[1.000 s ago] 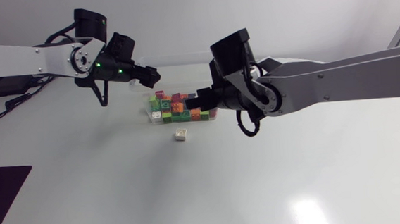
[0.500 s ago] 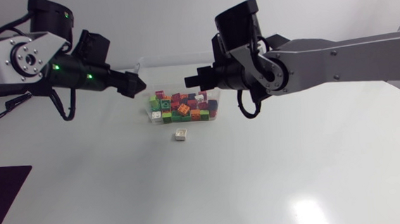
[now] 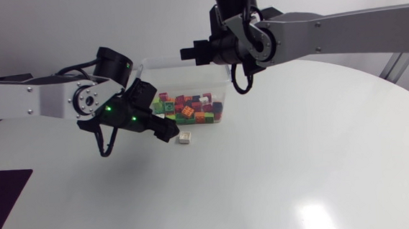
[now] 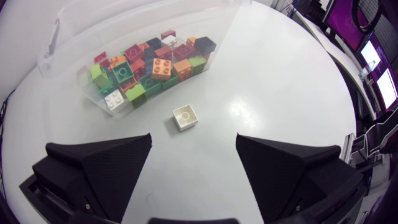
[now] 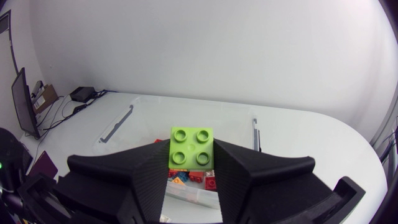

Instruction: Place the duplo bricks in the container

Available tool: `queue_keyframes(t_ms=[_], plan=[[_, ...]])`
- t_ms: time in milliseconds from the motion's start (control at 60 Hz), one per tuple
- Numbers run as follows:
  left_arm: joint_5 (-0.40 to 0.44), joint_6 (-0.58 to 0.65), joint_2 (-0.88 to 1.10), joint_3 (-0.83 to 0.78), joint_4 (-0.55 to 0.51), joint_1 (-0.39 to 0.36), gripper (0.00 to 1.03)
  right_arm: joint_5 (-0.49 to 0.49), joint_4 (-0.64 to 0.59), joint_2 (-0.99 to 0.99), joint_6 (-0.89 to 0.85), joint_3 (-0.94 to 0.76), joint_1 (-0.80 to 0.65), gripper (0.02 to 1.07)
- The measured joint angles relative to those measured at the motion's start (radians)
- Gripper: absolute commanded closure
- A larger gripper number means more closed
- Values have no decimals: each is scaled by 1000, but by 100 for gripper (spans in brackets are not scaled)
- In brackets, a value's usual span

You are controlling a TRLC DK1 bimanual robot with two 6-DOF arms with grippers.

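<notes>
Our right pincer (image 5: 191, 160) clamps a lime brick (image 5: 191, 147); ahead sits the clear container (image 5: 199, 112) heaped with coloured bricks (image 4: 149, 71); our left pincer (image 4: 193, 146) gapes, white brick (image 4: 185, 116) ahead.

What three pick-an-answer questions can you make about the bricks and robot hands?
1. Where is the white brick? A on the table beside the container; B inside it; C in the air.
2. What colour is the held brick in the right hand? A red; B green; C blue.
3. How is the left hand? A open, empty; B shut on a brick; C hidden.
1A, it lies on bare table outside the wall. 2B, green studs show between its fingers. 3A, its fingers stand apart, touching nothing.
</notes>
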Motion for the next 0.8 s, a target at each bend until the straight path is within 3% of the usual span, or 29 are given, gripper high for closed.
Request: queue_keyframes(t_ms=[267, 300, 400, 450, 800], plan=[[-49, -42, 95, -1, 76, -39, 10, -13, 0, 169, -1, 143, -24, 62], [-52, -47, 104, -1, 83, -43, 10, -14, -2, 188, -4, 163, -29, 58], [-60, -60, 130, -1, 103, -56, 10, -21, -20, 237, -8, 219, -45, 21], [-71, -71, 137, -3, 116, -61, 10, -21, -30, 252, -8, 236, -51, 12], [-117, -114, 233, -5, 189, -103, 13, -22, -31, 185, -7, 177, -114, 8]])
